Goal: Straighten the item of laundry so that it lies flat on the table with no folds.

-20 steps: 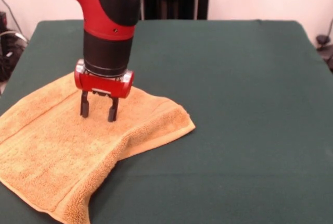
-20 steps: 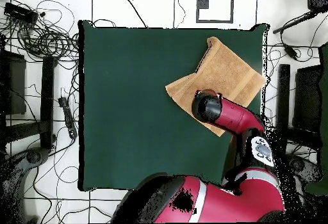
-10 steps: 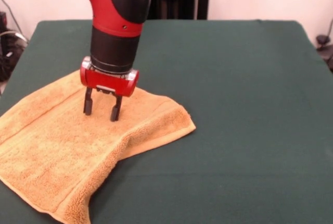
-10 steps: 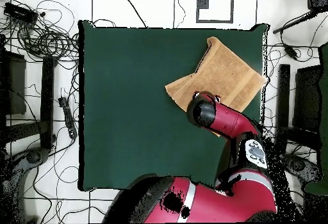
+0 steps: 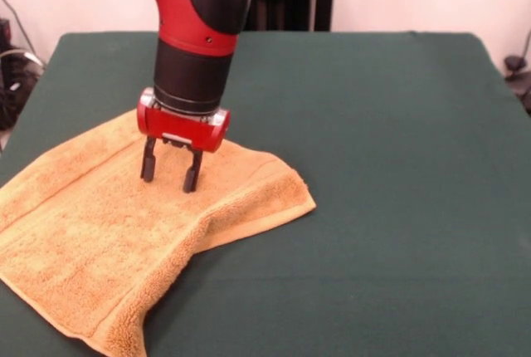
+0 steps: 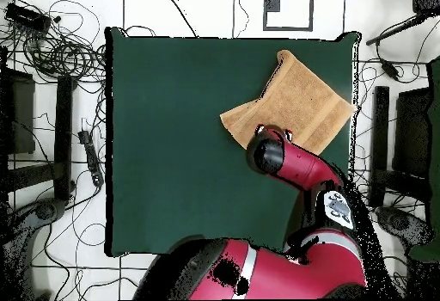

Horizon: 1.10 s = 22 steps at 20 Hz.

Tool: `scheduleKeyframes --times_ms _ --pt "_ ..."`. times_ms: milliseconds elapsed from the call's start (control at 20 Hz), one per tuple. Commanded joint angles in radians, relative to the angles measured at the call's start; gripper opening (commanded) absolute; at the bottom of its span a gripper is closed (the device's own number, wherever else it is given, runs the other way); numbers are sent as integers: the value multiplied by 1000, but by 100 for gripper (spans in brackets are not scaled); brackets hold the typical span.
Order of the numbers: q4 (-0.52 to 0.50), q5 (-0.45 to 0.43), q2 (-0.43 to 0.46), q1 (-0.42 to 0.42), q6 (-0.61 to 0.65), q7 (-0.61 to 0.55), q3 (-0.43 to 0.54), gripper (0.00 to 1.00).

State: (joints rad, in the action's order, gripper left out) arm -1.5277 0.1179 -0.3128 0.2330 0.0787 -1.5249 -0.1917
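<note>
Front view: the hand (image 5: 170, 178), fingers apart and pointing down, has slid a little sideways toward the folded corner of the orange towel (image 5: 108, 241), its tips on or just above the cloth. The towel's corner beside the hand has crept outward on the green counter (image 5: 390, 124).

Overhead view: the towel (image 6: 301, 95) lies beyond the arm (image 6: 296, 164), one corner doubled under. The fold remains, so the straightening is unfinished.

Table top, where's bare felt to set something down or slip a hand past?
The table is bare across the whole side away from the towel, from its folded corner out to the far edges. In the overhead view, everything left of the towel is free. It's crowded only where the gripper, fingers open, stands over the towel.
</note>
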Motion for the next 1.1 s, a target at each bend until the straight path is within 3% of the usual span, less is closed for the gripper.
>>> scheduleKeyframes --times_ms 50,600,800,1100 --pt "-204 65 105 -66 60 -284 170 100" --pt "-258 115 76 -89 51 -300 150 100" --pt "-282 56 48 -121 54 -226 109 100" --pt "-334 38 34 -122 36 -213 80 100"
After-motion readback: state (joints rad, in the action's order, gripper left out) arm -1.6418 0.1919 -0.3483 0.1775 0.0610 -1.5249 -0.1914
